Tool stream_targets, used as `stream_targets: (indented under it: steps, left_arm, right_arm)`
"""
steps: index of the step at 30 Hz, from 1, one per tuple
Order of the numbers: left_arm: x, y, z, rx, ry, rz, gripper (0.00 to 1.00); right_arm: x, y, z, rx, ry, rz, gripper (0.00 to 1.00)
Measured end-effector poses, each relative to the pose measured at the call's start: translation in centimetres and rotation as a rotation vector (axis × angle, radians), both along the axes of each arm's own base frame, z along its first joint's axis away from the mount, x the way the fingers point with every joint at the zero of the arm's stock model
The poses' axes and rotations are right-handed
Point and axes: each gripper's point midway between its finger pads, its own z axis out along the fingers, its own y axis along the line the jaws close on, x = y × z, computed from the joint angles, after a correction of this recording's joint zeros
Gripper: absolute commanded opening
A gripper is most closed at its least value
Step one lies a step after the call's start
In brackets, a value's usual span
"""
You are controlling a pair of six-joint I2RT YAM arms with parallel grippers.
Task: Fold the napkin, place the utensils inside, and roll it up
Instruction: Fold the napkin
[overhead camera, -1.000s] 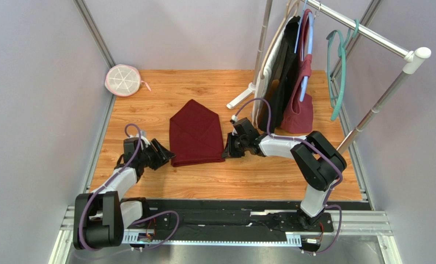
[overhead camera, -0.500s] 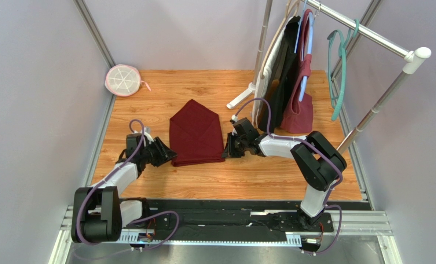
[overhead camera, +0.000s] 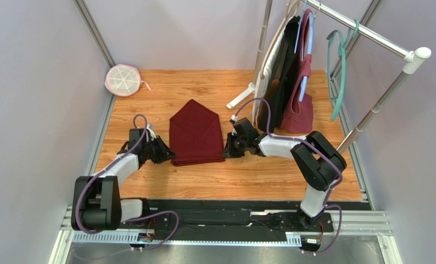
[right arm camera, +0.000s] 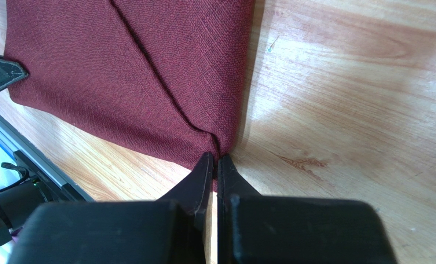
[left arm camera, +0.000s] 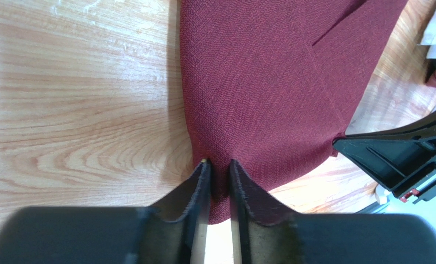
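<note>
The dark red napkin (overhead camera: 196,135) lies folded on the wooden table, shaped like an envelope with its point toward the back. My left gripper (overhead camera: 169,155) is shut on the napkin's near left corner; the left wrist view shows the cloth (left arm camera: 269,82) pinched between the fingers (left arm camera: 201,187). My right gripper (overhead camera: 225,149) is shut on the near right corner; the right wrist view shows the cloth (right arm camera: 132,71) caught at the fingertips (right arm camera: 206,165). The utensils are not in view.
A round white and pink object (overhead camera: 123,80) lies at the back left corner. A garment rack (overhead camera: 363,33) with hanging bags, among them a burgundy bag (overhead camera: 298,113), stands at the back right. Its white foot (overhead camera: 241,99) reaches toward the napkin.
My left gripper moved right and forward to the napkin's near left corner and closed on it. The right gripper stayed at the right corner.
</note>
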Motion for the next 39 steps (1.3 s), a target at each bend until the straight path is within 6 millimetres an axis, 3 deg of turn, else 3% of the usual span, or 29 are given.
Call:
stream_targets:
  steps: [4,6,7,8,11,17,21,23,26,33,39]
  left_arm:
    - [0.1,0.1,0.0,0.007,0.016,-0.006,0.05]
    - [0.1,0.1,-0.1,0.009,0.023,-0.009,0.0]
    - [0.0,0.1,-0.1,0.011,0.027,-0.011,0.0]
    - [0.1,0.1,-0.1,0.012,0.031,-0.013,0.0]
    - [0.1,0.1,-0.2,0.016,0.047,-0.013,0.0]
    - [0.5,0.4,-0.2,0.034,0.069,-0.021,0.0]
    - [0.5,0.4,-0.3,0.038,0.088,-0.028,0.0]
    - [0.6,0.4,-0.4,0.041,0.095,-0.032,0.0]
    - [0.8,0.4,-0.5,0.046,0.106,-0.04,0.0]
    - [1.6,0.5,-0.4,0.056,0.125,-0.056,0.0]
    - [1.9,0.6,-0.4,0.065,0.13,-0.062,0.0]
  right_arm:
    - [0.0,0.0,0.0,-0.003,-0.007,0.006,0.15]
    - [0.1,-0.1,0.1,-0.01,-0.021,0.016,0.32]
    - [0.1,-0.2,0.3,-0.016,-0.031,0.024,0.38]
    - [0.0,-0.3,0.6,-0.021,-0.046,0.035,0.5]
    - [0.2,-0.5,2.3,-0.023,-0.109,0.066,0.61]
    - [0.0,0.2,10.0,0.023,-0.403,0.197,0.64]
    - [-1.6,2.6,13.4,0.012,-0.65,0.365,0.64]
    - [-2.6,4.3,13.2,-0.009,-0.732,0.462,0.63]
    - [-3.6,6.4,10.8,-0.072,-0.801,0.592,0.62]
    - [-4.0,7.7,4.4,-0.28,-0.88,0.761,0.6]
    - [-4.4,9.1,2.8,-0.358,-0.957,0.857,0.59]
